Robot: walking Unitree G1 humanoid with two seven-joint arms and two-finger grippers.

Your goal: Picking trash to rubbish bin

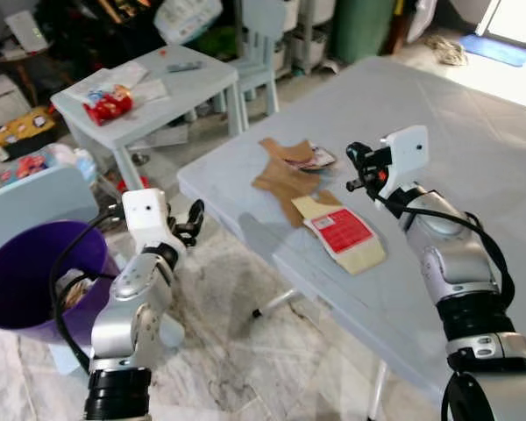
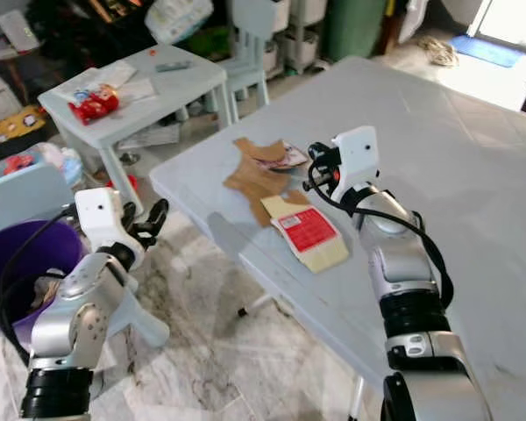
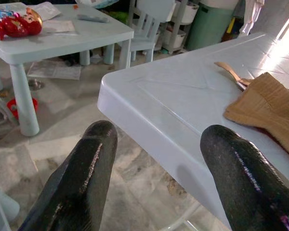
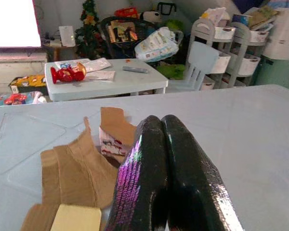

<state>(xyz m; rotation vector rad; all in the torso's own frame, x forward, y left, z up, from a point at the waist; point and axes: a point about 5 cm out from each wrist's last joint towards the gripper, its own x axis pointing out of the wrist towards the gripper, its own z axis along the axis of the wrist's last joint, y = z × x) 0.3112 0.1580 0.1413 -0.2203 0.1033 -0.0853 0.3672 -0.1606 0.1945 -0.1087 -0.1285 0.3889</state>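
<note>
Nothing binned from this bench yet, you've all the trash left to clear.
Your purple bin (image 1: 22,263) waits down left; torn cardboard (image 1: 280,175) and red-labelled packet (image 1: 340,233) lie on the bench (image 1: 473,158); right gripper (image 1: 358,167) hovers closed, empty; left gripper (image 1: 191,219) open.

A large pale table (image 1: 473,149) stands on a marbled tile floor (image 1: 245,368), with a small light-blue table (image 1: 171,88) and chair (image 1: 261,44) behind.

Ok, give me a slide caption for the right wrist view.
Right hand, fingers shut and empty, poised over torn brown cardboard on the grey table.
</note>
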